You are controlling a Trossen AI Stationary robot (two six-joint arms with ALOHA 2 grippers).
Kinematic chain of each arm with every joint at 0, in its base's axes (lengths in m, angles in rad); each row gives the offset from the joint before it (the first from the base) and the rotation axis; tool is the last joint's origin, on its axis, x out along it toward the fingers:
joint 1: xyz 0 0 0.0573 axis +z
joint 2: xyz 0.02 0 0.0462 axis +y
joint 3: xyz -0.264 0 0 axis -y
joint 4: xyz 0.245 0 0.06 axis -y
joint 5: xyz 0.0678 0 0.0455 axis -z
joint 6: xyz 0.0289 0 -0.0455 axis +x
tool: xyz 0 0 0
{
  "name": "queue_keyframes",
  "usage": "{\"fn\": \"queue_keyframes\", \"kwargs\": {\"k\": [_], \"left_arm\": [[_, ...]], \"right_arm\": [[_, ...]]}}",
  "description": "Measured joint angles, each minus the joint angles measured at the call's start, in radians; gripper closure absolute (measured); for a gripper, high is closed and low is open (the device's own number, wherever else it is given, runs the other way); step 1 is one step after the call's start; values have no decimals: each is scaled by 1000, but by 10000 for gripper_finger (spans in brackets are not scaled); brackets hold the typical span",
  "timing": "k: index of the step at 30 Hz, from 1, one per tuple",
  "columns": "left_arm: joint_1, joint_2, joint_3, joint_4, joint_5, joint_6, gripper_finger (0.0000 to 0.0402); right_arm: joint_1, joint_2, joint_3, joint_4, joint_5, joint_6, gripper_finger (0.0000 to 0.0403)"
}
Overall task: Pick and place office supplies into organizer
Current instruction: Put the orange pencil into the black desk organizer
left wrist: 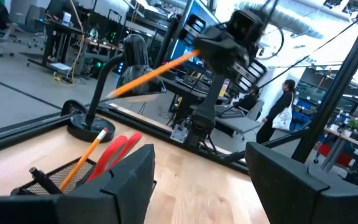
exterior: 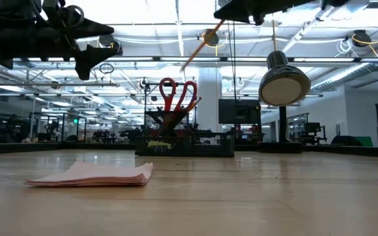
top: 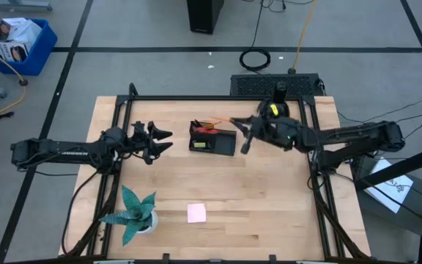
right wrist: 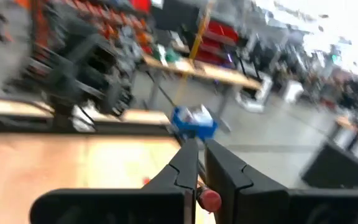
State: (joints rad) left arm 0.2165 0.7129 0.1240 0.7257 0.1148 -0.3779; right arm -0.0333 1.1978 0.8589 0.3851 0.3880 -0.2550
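The right gripper's fingers are pinched together on an orange pencil, and a red eraser end pokes out between them in the right wrist view. From where I stand, the right gripper hangs in the air just beside the organizer, on the side nearest that arm. The pencil's long axis slants: it runs from the fingers sideways and down toward the organizer, so the free end reaches over the organizer rather than straight down into it. I'd say that tilt is what the next move depends on, since the pencil has to come closer to upright over the taller section, where the red-handled scissors and another pencil already stand.

The left gripper waits on the other side of the organizer with its fingers spread apart and nothing between them.

The pink sticky-note pad lies flat on the table, well apart from the organizer and near the teal plant. Of the two arms, the left looks nearer to it.
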Motion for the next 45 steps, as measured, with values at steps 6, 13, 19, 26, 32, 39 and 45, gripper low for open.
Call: {"fn": "queue_keyframes", "kwargs": {"k": [6,13,19,26,32,39,45], "left_arm": [[-1,0,0,-15,5,0,146],[-1,0,0,-25,5,3,146],[-1,0,0,-27,6,3,146],[-1,0,0,-26,9,0,146],[-2,0,0,-26,15,0,146],[-2,0,0,-27,15,-1,146],[-3,0,0,-27,15,0,146]], "right_arm": [[-106,11,118,-203,-150,96,391],[-208,65,214,-275,-313,149,391],[-251,193,288,-297,-390,165,391],[-261,310,370,-386,-394,156,391],[-286,361,446,-499,-401,142,391],[-345,376,481,-513,-546,182,391],[-358,420,479,-560,-576,188,391]]}}
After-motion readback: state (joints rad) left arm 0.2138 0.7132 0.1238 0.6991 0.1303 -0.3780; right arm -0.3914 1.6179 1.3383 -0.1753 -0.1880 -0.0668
